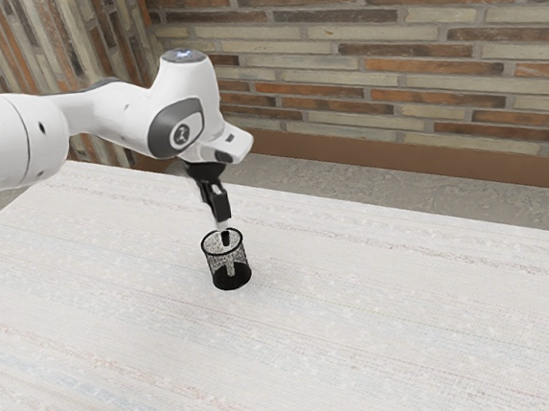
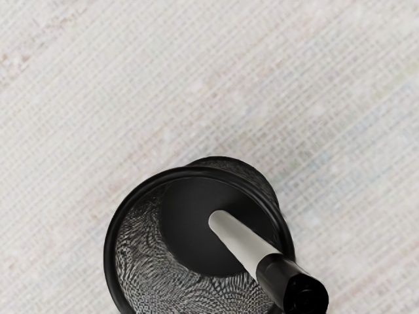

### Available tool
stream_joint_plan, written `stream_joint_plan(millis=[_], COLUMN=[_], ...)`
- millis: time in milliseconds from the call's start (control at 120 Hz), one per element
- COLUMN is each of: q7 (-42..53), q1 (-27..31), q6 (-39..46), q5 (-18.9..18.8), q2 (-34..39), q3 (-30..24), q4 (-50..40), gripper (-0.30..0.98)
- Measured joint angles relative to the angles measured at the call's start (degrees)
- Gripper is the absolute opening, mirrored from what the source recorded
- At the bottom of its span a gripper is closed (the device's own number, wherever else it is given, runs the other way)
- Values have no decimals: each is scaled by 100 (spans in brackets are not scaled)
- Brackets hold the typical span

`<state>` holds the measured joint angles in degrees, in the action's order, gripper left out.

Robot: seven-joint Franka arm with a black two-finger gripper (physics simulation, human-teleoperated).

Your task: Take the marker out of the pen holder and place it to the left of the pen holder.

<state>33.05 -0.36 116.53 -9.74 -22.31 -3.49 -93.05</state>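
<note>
Above the pen holder's mouth is my gripper (image 1: 221,225), pointing down. The black mesh pen holder (image 1: 212,261) stands upright on the table. Inside it, the marker (image 1: 230,264) stands with its black end up near the rim, just below my gripper. In the wrist view the pen holder (image 2: 111,245) has a round black rim, and the marker (image 2: 242,242) leans across its inside. The marker's grey end is over the dark bottom, and its black end is close to the camera, over the rim. Whether my gripper touches the marker cannot be made out.
A pale, streaked table (image 1: 392,339) surrounds the pen holder. Behind the table's far edge are a grey floor strip (image 1: 349,182) and a brick wall (image 1: 387,61).
</note>
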Motion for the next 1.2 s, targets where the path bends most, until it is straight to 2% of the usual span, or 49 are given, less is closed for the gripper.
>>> stream_joint_plan(millis=[267,567,617,742,842,1033,1200], q7=[352,539,559,586,577,556,520], q1=[-56,-119,-123,-151,-178,-150,-93], q6=[77,99,101,104,103,9,-413], q5=[4,-245,-266,-307,-350,-399,-418], q2=[-430,-566,-567,-560,-548,-456,178], q3=[6,29,31,33,33,51,65], q4=[25,118,118,114,110,115,250], gripper=[69,68,59,26,10,-3,-6])
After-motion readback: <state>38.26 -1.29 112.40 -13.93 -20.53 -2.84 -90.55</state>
